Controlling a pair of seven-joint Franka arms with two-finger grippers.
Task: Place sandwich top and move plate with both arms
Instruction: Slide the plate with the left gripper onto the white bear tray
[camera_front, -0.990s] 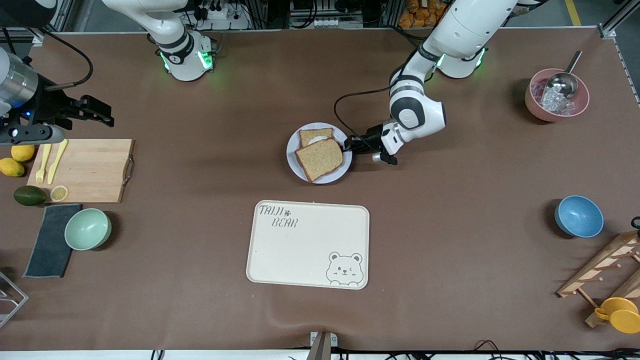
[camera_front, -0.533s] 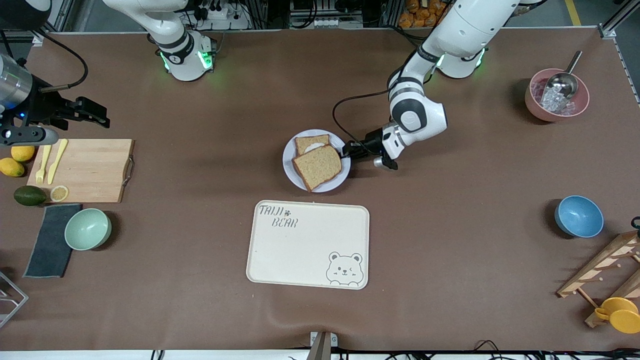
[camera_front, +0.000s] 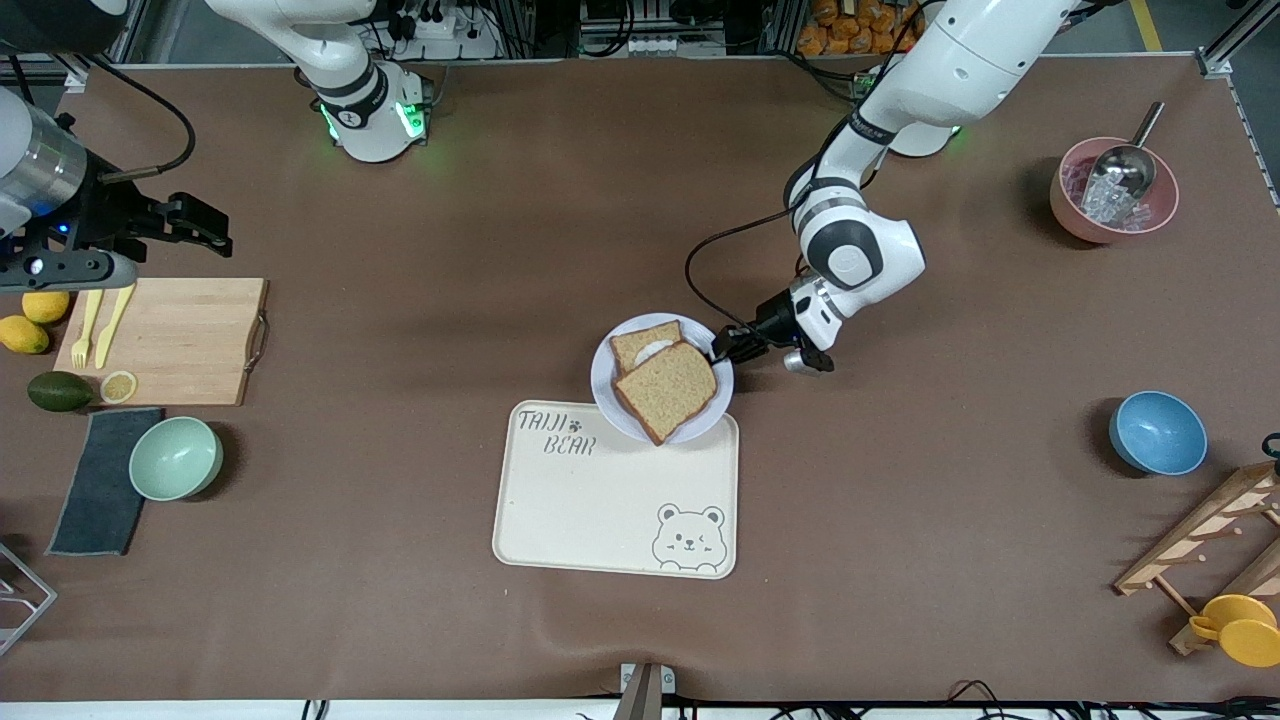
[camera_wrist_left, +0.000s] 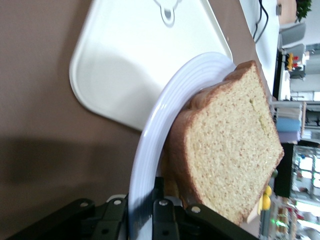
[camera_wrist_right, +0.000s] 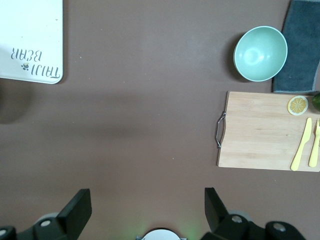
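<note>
The pale lavender plate (camera_front: 603, 385) carries a bread slice with egg (camera_front: 645, 346). The sandwich top (camera_front: 668, 390) lies on that slice, shifted askew. My left gripper (camera_front: 728, 345) is shut on the plate's rim at the side toward the left arm's end. It holds the plate over the corner of the cream bear tray (camera_front: 600, 500). In the left wrist view the gripper (camera_wrist_left: 150, 217) clamps the plate's rim (camera_wrist_left: 150, 145), with the sandwich top (camera_wrist_left: 230, 145) above the tray (camera_wrist_left: 135, 60). My right gripper (camera_front: 205, 228) waits, open and empty, over the table by the cutting board (camera_front: 170, 340); it also shows in the right wrist view (camera_wrist_right: 148, 212).
The cutting board (camera_wrist_right: 265, 130) bears a yellow fork, knife and lemon slice. A green bowl (camera_front: 176, 457) and grey cloth (camera_front: 100, 480) lie nearer the front camera. A blue bowl (camera_front: 1158, 432), a pink bowl with a scoop (camera_front: 1113, 190) and a wooden rack (camera_front: 1200, 540) stand at the left arm's end.
My left gripper has carried the plate with the sandwich from the table's middle toward the front camera, over the tray's corner. The right arm has hardly moved.
</note>
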